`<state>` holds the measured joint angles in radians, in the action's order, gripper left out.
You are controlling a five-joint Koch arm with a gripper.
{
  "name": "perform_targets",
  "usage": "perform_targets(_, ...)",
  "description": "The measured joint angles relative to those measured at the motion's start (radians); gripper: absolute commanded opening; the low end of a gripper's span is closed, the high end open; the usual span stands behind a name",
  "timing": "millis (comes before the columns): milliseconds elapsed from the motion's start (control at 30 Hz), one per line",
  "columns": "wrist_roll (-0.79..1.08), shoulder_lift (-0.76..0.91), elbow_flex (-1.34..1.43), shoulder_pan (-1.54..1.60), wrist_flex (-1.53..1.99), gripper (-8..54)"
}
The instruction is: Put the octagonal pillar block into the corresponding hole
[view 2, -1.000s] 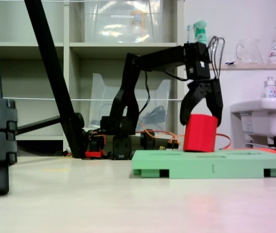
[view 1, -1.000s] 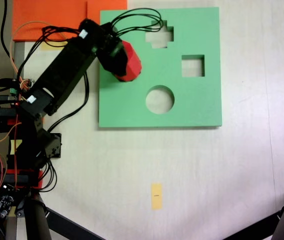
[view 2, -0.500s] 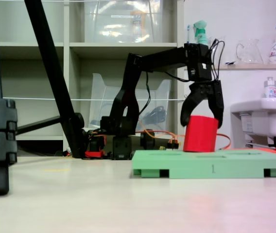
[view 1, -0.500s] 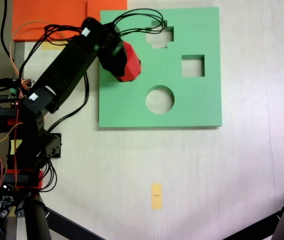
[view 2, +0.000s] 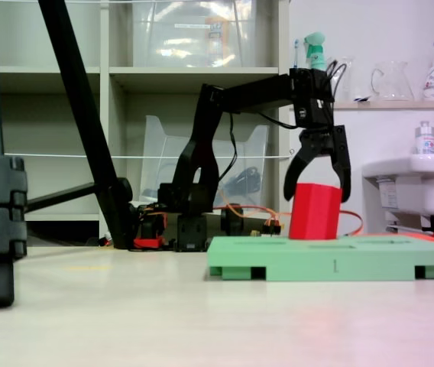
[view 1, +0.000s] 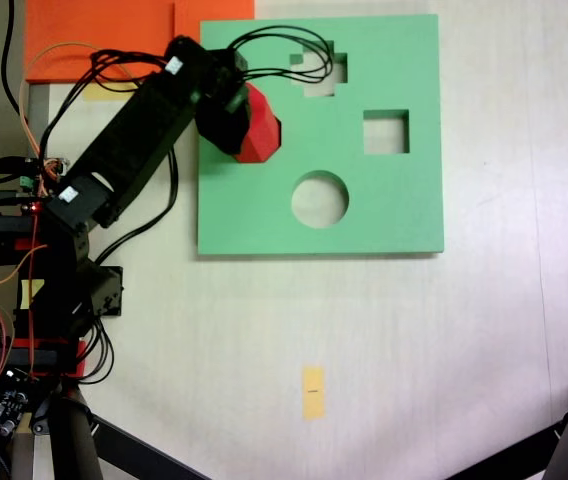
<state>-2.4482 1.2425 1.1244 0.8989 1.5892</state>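
"1" on front edge of green foam board (view 2: 334, 267)

Black arm (view 1: 124, 140) reaches from frame left; pincer (view 1: 232, 120) over red octagonal pillar block (view 1: 259, 128) on green board (view 1: 384, 200), upper left area. Round cutout (view 1: 320, 198) at centre, square cutout (view 1: 385, 131) upper right of it.

Orange sheet (view 1: 99, 38) top left, yellow tag (view 1: 312, 391) on table, spray bottle (view 2: 315, 50) on shelf
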Motion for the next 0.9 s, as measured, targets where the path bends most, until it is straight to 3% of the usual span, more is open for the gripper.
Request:
perform_targets(200, -0.008, -0.049, -0.002, -0.021, -0.006, 22.9)
perform_targets(300, -0.008, -0.075, -0.003, -0.025, -0.008, 33.7)
perform_targets(400, -0.008, -0.098, -0.005, -0.026, -0.006, 38.8)
perform_targets(467, -0.008, -0.098, -0.005, -0.026, -0.008, 51.3)
perform_targets(733, 0.031, -0.067, 0.009, -0.035, -0.003, 52.1)
perform_targets(900, 0.196, 0.221, 0.009, -0.023, -0.002, 52.0)
